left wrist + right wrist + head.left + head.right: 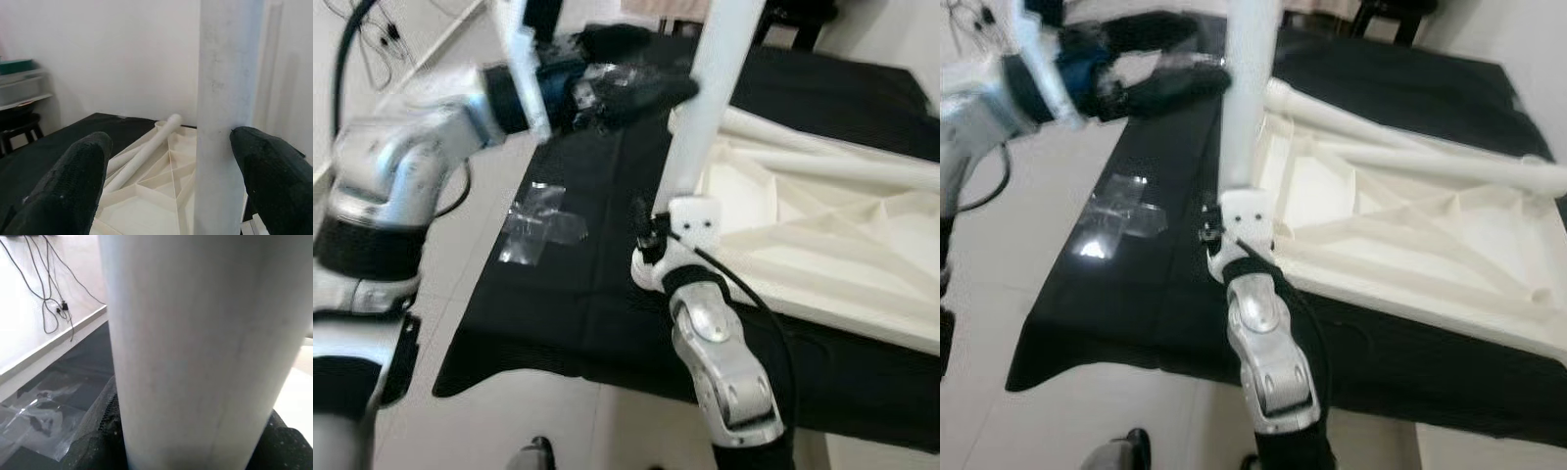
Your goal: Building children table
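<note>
A white table leg [710, 108] stands upright at the near corner of the upturned white tabletop [822, 245], which lies on a black cloth [597, 294] spread over a table. The right gripper [651, 235] clamps the leg low down. The left gripper [168, 171] is spread wide, one finger [274, 171] touching the leg higher up. Crumpled clear plastic [540, 225] lies on the cloth; cables [49, 298] hang along a white wall

upright white leg [705, 108] blocked the tabletop's near-left corner, right tool [195, 450] pressed against its base | left tool [161, 186] reached the leg higher up, fingers not yet around it | loose legs [1410, 147] lay across the upturned tabletop [1410, 255] | black cloth [578, 294] left of the leg was open save the plastic wrap [538, 225]
</note>
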Motion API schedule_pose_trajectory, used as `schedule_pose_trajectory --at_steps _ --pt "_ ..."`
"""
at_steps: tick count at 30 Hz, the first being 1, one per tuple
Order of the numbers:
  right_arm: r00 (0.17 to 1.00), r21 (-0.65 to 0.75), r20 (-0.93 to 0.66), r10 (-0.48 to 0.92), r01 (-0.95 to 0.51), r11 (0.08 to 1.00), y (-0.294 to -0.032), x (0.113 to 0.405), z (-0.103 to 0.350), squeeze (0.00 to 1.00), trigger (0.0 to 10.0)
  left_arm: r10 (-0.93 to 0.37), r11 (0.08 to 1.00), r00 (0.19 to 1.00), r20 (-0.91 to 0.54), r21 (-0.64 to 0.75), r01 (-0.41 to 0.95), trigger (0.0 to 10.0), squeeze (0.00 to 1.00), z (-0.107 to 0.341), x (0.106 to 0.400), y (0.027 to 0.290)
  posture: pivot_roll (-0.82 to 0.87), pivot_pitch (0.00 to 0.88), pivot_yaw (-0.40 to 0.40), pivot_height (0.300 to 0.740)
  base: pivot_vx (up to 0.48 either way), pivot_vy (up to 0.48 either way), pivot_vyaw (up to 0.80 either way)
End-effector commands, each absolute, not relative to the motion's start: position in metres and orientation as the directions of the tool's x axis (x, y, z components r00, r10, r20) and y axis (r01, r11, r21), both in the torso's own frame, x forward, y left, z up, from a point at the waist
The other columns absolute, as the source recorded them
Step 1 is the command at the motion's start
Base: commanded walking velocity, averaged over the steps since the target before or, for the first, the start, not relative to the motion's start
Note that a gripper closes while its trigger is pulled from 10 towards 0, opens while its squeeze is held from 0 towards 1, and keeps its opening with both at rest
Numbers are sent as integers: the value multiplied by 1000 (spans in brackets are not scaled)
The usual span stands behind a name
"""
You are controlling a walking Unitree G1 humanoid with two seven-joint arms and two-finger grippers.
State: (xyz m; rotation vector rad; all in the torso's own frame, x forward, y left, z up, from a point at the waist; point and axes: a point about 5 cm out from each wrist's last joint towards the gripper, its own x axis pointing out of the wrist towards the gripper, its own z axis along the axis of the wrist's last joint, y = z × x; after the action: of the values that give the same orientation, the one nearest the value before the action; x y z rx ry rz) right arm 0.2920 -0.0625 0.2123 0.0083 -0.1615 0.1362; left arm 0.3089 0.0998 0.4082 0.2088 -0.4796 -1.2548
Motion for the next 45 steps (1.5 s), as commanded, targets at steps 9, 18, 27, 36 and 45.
schedule_pose_trajectory --at_steps 9,18,27,36,45 --pt "983 44 -84 163 -160 986 -43 293 171 0 10000 -995 11 -29 90 413 911 10000 0 410 308 67 47 288 -37 740 0 0 0" --pt "982 50 -80 171 -167 985 -41 294 173 0 10000 -990 6 -55 133 420 907 9176 0 418 317 61 45 287 -39 740 0 0 0" --pt "982 49 -76 172 -169 984 -40 294 174 0 10000 -986 -8 -74 152 397 918 0 0 419 319 59 39 285 -38 740 0 0 0" --pt "982 23 -75 175 -174 985 -44 293 172 0 10000 -983 -31 -95 156 368 929 0 0 410 317 61 32 275 -37 740 0 0 0" --pt "969 25 31 243 -244 969 -64 308 195 1000 10000 -983 -43 -105 154 361 932 0 0 407 316 62 28 269 -38 740 0 0 0"
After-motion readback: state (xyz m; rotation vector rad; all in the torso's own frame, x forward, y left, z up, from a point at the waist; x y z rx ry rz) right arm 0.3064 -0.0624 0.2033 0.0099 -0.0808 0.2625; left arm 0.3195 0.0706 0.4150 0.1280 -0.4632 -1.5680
